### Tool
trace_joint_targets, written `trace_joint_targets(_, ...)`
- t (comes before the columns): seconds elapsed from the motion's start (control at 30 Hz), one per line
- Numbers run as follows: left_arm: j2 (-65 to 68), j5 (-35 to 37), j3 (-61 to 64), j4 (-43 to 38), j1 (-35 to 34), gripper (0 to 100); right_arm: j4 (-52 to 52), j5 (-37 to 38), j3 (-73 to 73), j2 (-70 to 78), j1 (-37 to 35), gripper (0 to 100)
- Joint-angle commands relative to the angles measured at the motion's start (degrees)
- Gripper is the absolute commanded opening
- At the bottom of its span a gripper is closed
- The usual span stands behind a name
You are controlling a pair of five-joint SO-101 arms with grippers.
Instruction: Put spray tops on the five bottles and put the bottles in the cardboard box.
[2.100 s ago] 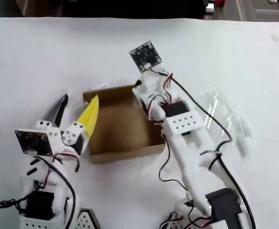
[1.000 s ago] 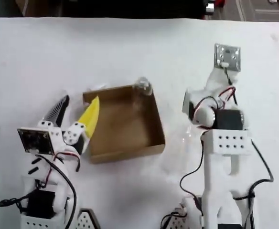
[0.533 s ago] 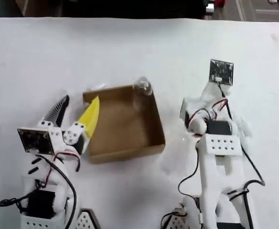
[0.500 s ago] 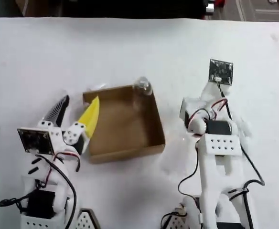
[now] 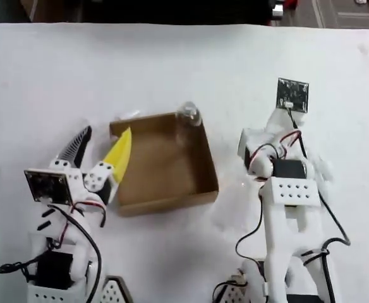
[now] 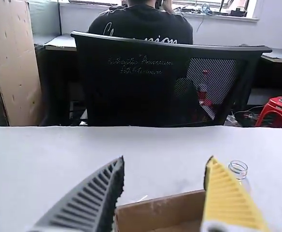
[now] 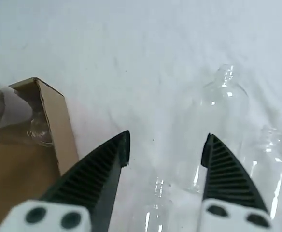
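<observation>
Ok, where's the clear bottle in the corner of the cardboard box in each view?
High view: the bottle stands in the far right corner of the cardboard box.
Left wrist view: its open neck rises beyond the box wall, beside the yellow finger.
Right wrist view: it sits just inside the box corner.
Shared landmark: the cardboard box itself.

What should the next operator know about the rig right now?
Left gripper: open, empty, by the left wall of the cardboard box.
Right gripper: open, empty, over the loose clear bottles lying on the table right of the box.
Done: one boxed bottle at the far corner, neck bare.
Left: spray tops on every bottle, then box the loose ones.
</observation>
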Motion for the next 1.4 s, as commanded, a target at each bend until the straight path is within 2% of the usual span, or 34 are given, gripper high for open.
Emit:
trace_joint_targets(0.0,-0.4,-0.4,-0.4,-1.8,0.4,25,-1.2,-0.4,-0.4,-0.2,0.6,21.4)
trace_joint_targets(0.1,-0.4,-0.4,-0.4,-1.8,0.4,25,-0.7,-0.2,-1.7,-0.2,2.0,21.4)
trace_joint_targets(0.23,-0.4,-0.4,-0.4,-1.8,0.5,25,7.6,-0.6,-10.4,3.6,5.7,21.4)
trace_joint_targets(0.53,-0.4,-0.7,0.1,-1.4,2.9,25,22.6,-0.3,-35.2,29.4,8.4,21.5)
trace_joint_targets(0.63,-0.4,-0.7,0.1,-1.6,2.7,25,24.0,-0.3,-41.1,33.9,10.1,21.4)
trace_joint_targets(0.87,-0.4,-0.7,-0.1,-1.8,2.7,25,23.5,-0.2,-44.9,37.7,10.2,21.3)
trace_joint_targets(1.1,-0.4,-0.7,0.0,-1.6,2.7,25,24.4,-0.1,-58.1,42.4,11.2,21.3)
trace_joint_targets(1.37,-0.4,-0.7,0.0,-1.6,3.0,25,36.8,-0.6,-77.1,61.3,10.0,21.2)
